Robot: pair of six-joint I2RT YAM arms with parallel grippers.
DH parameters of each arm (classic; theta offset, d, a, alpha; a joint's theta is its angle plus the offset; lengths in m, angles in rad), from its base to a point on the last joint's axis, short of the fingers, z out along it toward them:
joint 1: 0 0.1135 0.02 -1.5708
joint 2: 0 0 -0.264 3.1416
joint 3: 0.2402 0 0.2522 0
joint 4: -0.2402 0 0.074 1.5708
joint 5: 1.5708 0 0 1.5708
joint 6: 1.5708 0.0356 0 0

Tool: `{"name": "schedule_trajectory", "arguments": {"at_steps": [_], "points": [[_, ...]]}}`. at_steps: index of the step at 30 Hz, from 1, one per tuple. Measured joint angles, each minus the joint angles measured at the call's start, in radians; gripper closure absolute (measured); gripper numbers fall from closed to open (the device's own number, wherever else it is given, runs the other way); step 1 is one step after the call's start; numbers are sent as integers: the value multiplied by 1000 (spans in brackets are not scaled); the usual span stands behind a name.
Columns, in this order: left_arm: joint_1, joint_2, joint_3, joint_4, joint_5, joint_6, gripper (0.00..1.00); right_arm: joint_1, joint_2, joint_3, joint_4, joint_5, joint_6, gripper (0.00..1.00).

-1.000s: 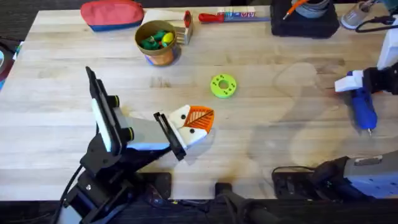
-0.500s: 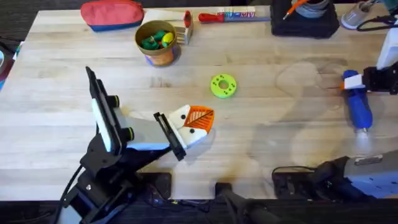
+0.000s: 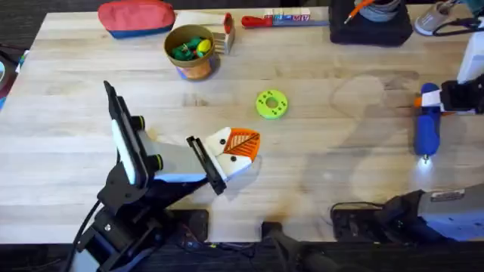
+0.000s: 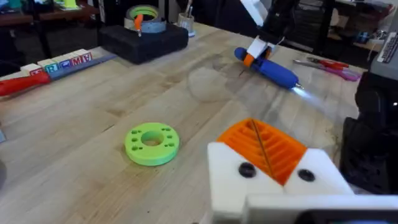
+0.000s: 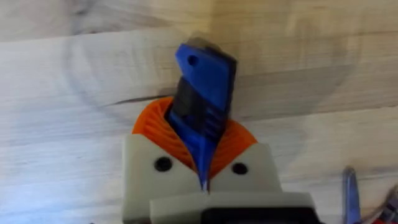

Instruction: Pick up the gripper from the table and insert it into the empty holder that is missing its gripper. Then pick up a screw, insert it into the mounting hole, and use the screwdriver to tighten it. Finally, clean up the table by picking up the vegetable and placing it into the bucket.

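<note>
Near the front left of the surface (image 3: 318,189), the left tool (image 3: 236,151) lies low with its white, orange-padded fingers together on nothing I can make out; the gripper and holder cannot be told apart there. Just beyond sits a green disc (image 3: 271,104). Far right, the right tool (image 3: 432,100) is clamped on the screwdriver (image 3: 426,130), its lit bit pointing nearward above the boards. The grip is at the handle's end, so the driver could swing or slip. At the far edge, the bucket (image 3: 192,51) already contains vegetables.
</note>
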State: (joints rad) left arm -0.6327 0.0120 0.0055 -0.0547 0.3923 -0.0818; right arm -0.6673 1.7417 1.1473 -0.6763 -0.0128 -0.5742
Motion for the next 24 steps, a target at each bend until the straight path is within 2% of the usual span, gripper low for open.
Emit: {"name": "schedule_trajectory", "arguments": {"at_steps": [8,15,19,24], "points": [[0,0,0,0,0,0,995,33,-214,0,-4,-12,75,994],[0,0,0,0,0,0,995,69,-410,0,3,-139,190,995],[0,0,0,0,0,0,995,144,-499,-1,2,-170,246,995],[0,0,0,0,0,0,995,308,-625,-30,30,-186,282,995]]}}
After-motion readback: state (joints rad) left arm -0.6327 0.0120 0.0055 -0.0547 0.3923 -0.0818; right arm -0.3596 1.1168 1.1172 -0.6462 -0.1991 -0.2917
